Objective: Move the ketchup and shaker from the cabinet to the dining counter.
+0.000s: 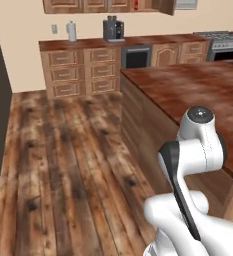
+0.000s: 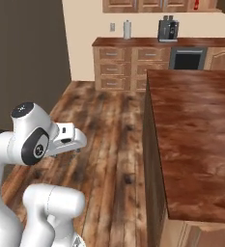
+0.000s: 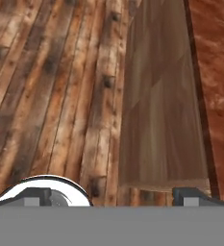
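across the far wall of the kitchen, the cabinet [image 1: 108, 5] hangs above the wall counter [image 1: 88, 44], its brown panelled doors cut off by the top of both base views. at its right end 1 door stands swung out, and in the gap beside it a small red shape, the ketchup [image 1: 135, 5], sits on the shelf; it is too small to make out more. the shaker cannot be picked out.

on the wall counter stand a pale jug [image 1: 71, 31] and a dark coffee machine [image 1: 113, 29], well apart from each other. a dark oven [image 1: 136, 56] sits under the counter, and a steel stove [image 1: 223, 42] shows at the far right in the left base view.

the dining counter [image 2: 196, 135] spreads over the near right, its glossy reddish-brown top bare, its lighter wooden side [image 3: 156, 110] dropping to the plank floor [image 1: 63, 165].

the arm [image 1: 198, 150] is folded low by the island's near corner. the gripper [image 3: 113, 197] points down at the floor along the island's side; its 2 dark fingertips [image 3: 190, 196] sit far apart at the bottom of the hand view, released, with nothing between them.
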Controlling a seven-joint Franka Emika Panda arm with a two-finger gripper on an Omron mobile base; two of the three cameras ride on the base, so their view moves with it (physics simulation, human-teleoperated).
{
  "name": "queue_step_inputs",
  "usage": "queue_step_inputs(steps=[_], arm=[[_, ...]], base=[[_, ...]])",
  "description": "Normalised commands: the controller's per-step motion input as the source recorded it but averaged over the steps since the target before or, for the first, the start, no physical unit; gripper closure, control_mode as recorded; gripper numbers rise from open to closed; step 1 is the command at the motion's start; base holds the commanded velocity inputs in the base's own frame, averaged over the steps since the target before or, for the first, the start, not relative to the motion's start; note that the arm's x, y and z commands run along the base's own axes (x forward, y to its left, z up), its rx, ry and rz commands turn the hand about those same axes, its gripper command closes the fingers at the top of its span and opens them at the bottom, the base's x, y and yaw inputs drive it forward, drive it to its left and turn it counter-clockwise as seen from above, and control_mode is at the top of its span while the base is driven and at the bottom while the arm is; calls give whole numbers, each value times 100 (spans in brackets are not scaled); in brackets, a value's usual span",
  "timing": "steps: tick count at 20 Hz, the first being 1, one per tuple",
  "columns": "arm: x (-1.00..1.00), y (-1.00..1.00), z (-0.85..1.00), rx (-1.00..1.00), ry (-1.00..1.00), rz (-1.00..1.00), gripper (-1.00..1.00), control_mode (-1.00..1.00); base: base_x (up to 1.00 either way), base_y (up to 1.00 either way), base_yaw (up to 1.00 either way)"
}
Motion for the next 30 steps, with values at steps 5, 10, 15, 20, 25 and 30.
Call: queue_step_inputs(steps=[5, 10, 15, 20, 25, 30], arm=[[0, 0, 0, 0, 0, 0, -100, 100], [0, 0, 0, 0, 0, 0, -100, 100], [0, 0, 0, 0, 0, 0, -100, 100], [0, 0, 0, 0, 0, 0, -100, 100], [0, 0, 0, 0, 0, 0, -100, 100], [0, 0, 0, 0, 0, 0, -100, 100]], base=[[85, 38, -22], [85, 39, -20], [85, 46, -10], [87, 52, 0], [86, 48, 0], [94, 33, 0]])
